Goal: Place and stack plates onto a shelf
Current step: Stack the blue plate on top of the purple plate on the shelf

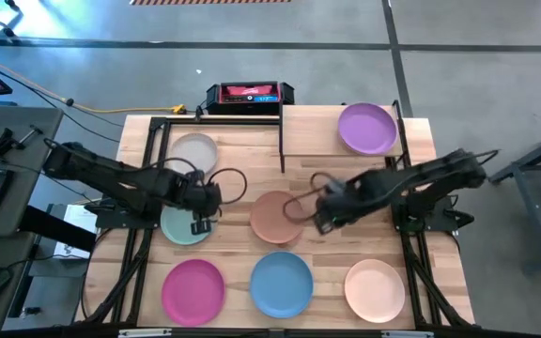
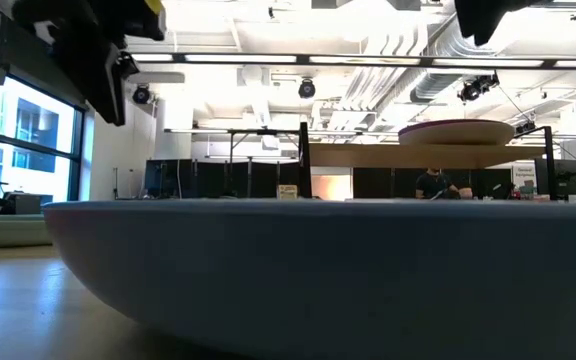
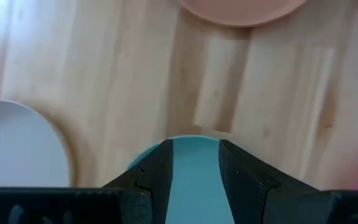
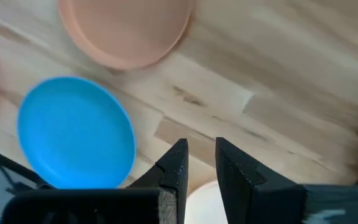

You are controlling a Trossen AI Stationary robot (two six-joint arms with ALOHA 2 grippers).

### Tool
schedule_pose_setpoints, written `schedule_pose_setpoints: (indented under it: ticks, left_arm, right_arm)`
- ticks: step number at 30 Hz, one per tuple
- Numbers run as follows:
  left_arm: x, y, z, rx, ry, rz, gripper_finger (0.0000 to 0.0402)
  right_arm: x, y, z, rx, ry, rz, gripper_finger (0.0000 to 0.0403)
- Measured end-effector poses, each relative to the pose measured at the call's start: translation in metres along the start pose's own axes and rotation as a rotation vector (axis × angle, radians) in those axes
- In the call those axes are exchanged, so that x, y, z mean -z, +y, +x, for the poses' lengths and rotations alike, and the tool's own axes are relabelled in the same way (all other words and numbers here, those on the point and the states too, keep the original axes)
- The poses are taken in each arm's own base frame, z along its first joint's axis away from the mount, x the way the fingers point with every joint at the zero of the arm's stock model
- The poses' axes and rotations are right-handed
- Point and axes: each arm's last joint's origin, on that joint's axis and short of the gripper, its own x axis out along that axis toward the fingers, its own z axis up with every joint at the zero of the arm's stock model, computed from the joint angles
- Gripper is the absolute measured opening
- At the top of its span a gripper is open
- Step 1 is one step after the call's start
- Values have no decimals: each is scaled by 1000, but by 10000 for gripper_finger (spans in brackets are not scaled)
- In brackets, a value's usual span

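The left gripper (image 1: 200, 223) hovered over the round matte mint plate (image 1: 182, 228) on the light-wood worktop (image 1: 444, 272), its jaws apart with nothing between them. The right gripper (image 1: 321, 218) hung beside the round terracotta plate (image 1: 274, 217), its jaws narrowly parted and empty. One round purple plate (image 1: 366, 128) lay on the black-framed light-wood shelf (image 1: 313, 131). Pink, blue and peach plates lined the near edge.
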Motion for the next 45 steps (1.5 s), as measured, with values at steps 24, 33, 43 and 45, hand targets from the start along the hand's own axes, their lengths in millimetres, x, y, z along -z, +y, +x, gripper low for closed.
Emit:
schedule_pose_setpoints:
  ticks: [24,33,43,45]
  left_arm:
    - [22,-47,-16,94,-29,-33,120]
    - [23,-49,-17,90,-36,-26,120]
    - [23,-48,-17,89,-37,-25,120]
    - [23,-48,-17,88,-38,-24,120]
  right_arm:
    - [26,78,131,50,115,-142,60]
    - [31,84,146,46,130,-162,60]
    - [52,91,161,42,128,-186,60]
    - [55,93,164,34,130,-183,60]
